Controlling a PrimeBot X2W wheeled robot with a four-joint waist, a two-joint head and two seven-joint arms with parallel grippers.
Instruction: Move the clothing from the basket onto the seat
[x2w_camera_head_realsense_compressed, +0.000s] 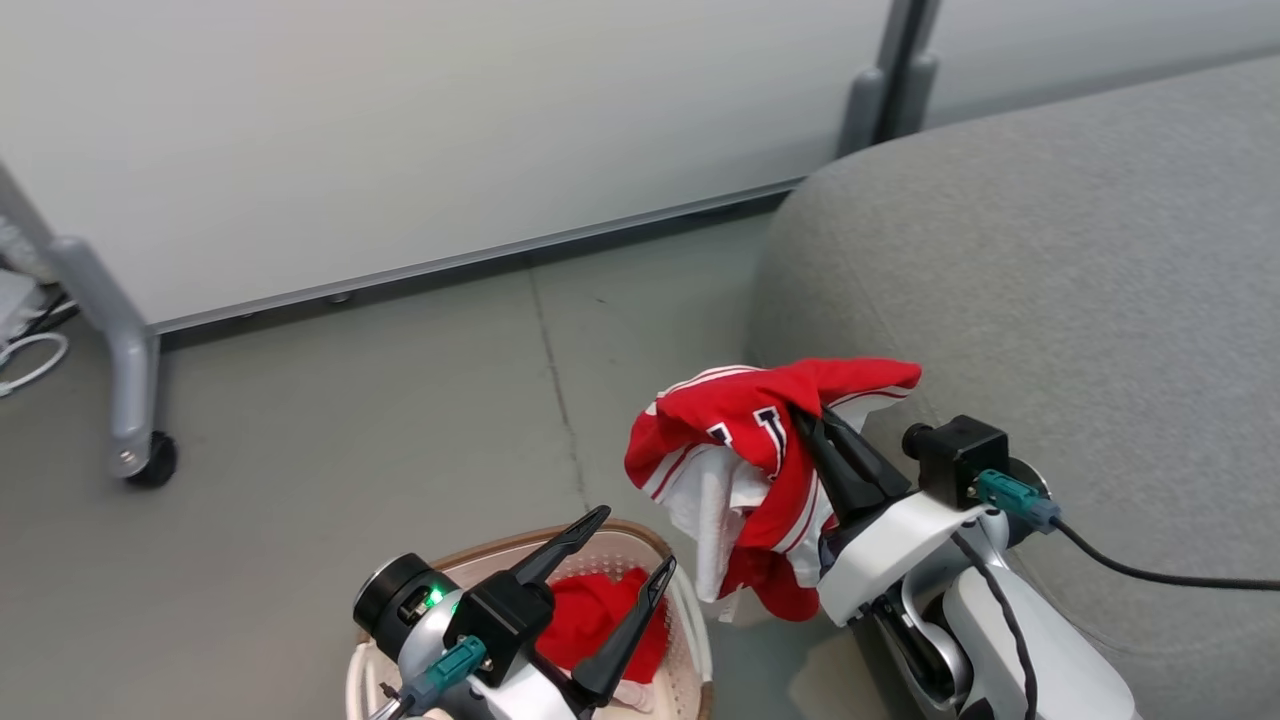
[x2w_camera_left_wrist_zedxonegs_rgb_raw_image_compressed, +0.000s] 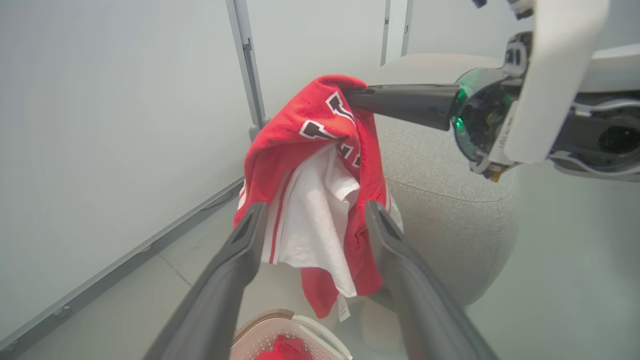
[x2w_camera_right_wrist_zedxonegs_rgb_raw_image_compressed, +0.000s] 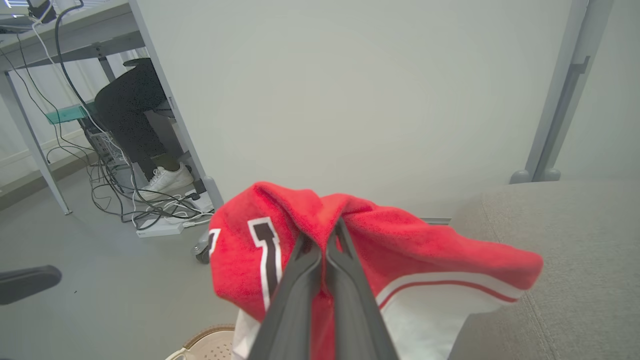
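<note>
My right gripper (x2w_camera_head_realsense_compressed: 800, 412) is shut on a red garment of the clothing (x2w_camera_head_realsense_compressed: 745, 455) with white panels and dark lettering, holding it in the air beside the grey seat (x2w_camera_head_realsense_compressed: 1050, 290). The same garment (x2w_camera_right_wrist_zedxonegs_rgb_raw_image_compressed: 380, 250) drapes over my right gripper (x2w_camera_right_wrist_zedxonegs_rgb_raw_image_compressed: 322, 235), and it hangs ahead of my left fingers as the clothing (x2w_camera_left_wrist_zedxonegs_rgb_raw_image_compressed: 320, 200). My left gripper (x2w_camera_head_realsense_compressed: 635, 545) stands open over the white basket (x2w_camera_head_realsense_compressed: 690, 620), empty. More red clothing (x2w_camera_head_realsense_compressed: 590, 615) lies inside the basket (x2w_camera_left_wrist_zedxonegs_rgb_raw_image_compressed: 265, 330). The held garment's lower end hangs just right of the basket rim.
A pale partition wall on a grey wheeled leg (x2w_camera_head_realsense_compressed: 135, 400) stands behind on the grey floor. In the right wrist view a desk with cables (x2w_camera_right_wrist_zedxonegs_rgb_raw_image_compressed: 150, 210) and a person's leg and white shoe (x2w_camera_right_wrist_zedxonegs_rgb_raw_image_compressed: 165, 177) lie to the left. The seat's rounded corner (x2w_camera_left_wrist_zedxonegs_rgb_raw_image_compressed: 450, 210) is close by.
</note>
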